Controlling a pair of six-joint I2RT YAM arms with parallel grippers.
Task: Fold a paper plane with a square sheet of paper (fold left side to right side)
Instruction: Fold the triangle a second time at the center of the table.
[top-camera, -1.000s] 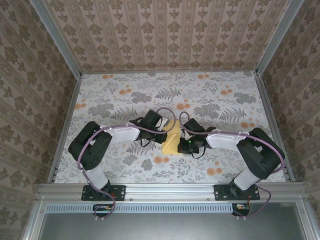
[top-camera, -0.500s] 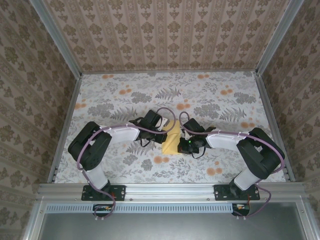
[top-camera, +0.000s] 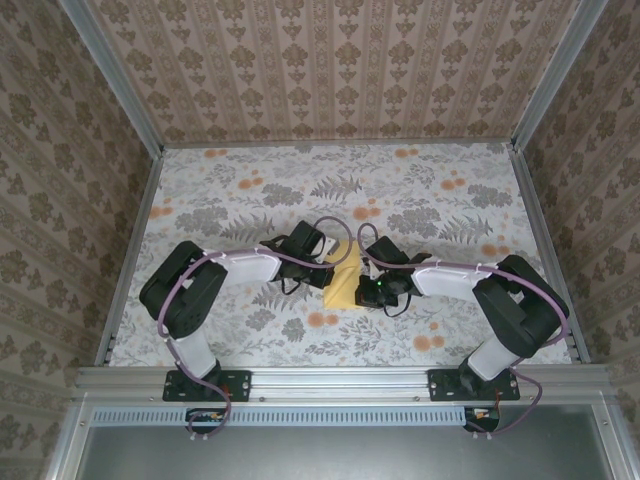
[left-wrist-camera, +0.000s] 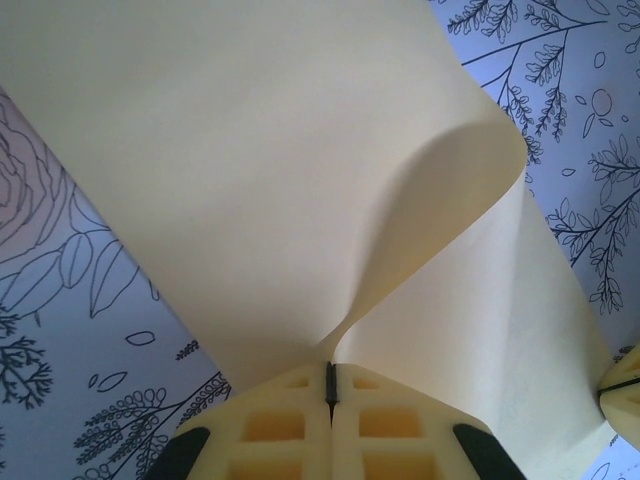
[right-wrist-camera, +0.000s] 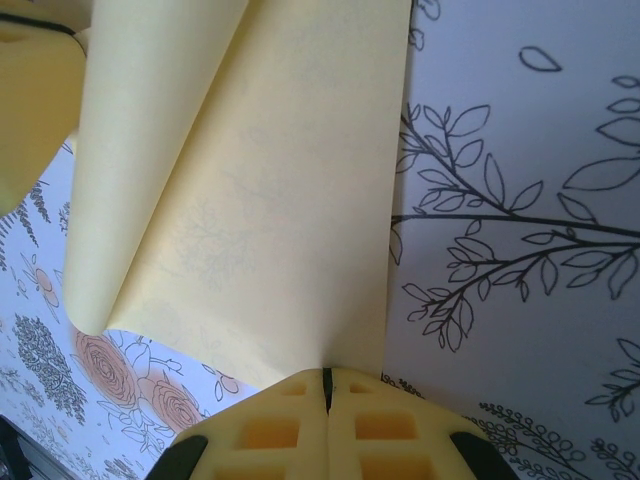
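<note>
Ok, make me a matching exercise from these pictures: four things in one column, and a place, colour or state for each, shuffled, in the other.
Things:
1. left gripper
2. right gripper
3. square sheet of paper
4. table cover

Descriptions:
A. pale yellow, one side curled over
B. shut on the sheet, at its left in the top view
C. grey leaves and orange flowers in print
D. shut on the sheet, at its right in the top view

Pairs: 1-B; 2-D; 3-A; 4-C
</note>
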